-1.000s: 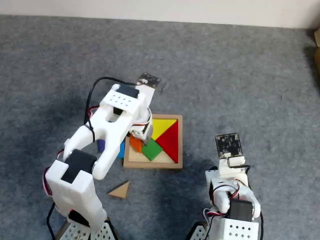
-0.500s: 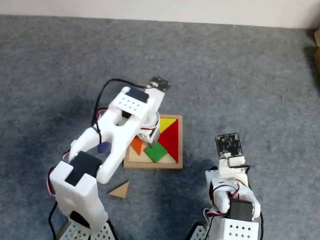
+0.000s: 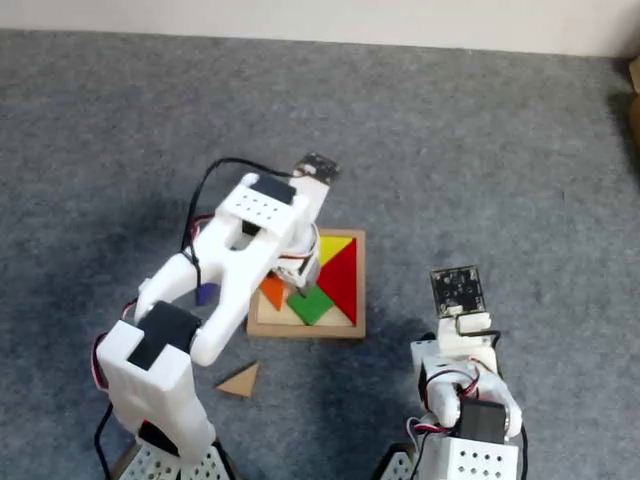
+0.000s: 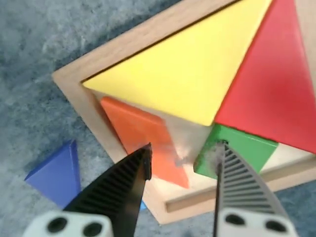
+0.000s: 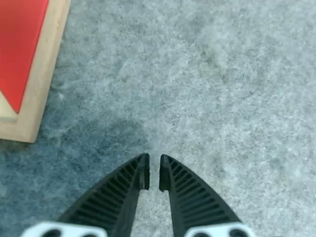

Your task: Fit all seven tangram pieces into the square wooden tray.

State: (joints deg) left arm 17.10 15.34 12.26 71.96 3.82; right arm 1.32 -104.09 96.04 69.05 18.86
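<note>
The square wooden tray (image 3: pixel 356 325) lies at the table's middle, holding a yellow triangle (image 3: pixel 337 247), a red triangle (image 3: pixel 342 282), a green square (image 3: pixel 312 304) and an orange piece (image 3: pixel 272 291). My left gripper (image 4: pixel 181 153) hangs open just above the tray, one fingertip over the orange piece (image 4: pixel 140 136), the other at the green square (image 4: pixel 239 153), nothing held. A blue triangle (image 4: pixel 55 173) lies on the carpet beside the tray's rim (image 4: pixel 79 96). A tan triangle (image 3: pixel 240 380) rests nearer the arm bases. My right gripper (image 5: pixel 153 170) is shut over bare carpet.
Grey carpet covers the table. The left arm (image 3: pixel 230 270) hides the tray's left part from above. The right arm (image 3: pixel 460 350) stands folded right of the tray, whose corner (image 5: pixel 32 103) and red triangle (image 5: pixel 19 44) show beside it.
The left arm swung right and farther over the tray, and the green square slid slightly right. Over the last half second it barely moved. The right arm kept still.
</note>
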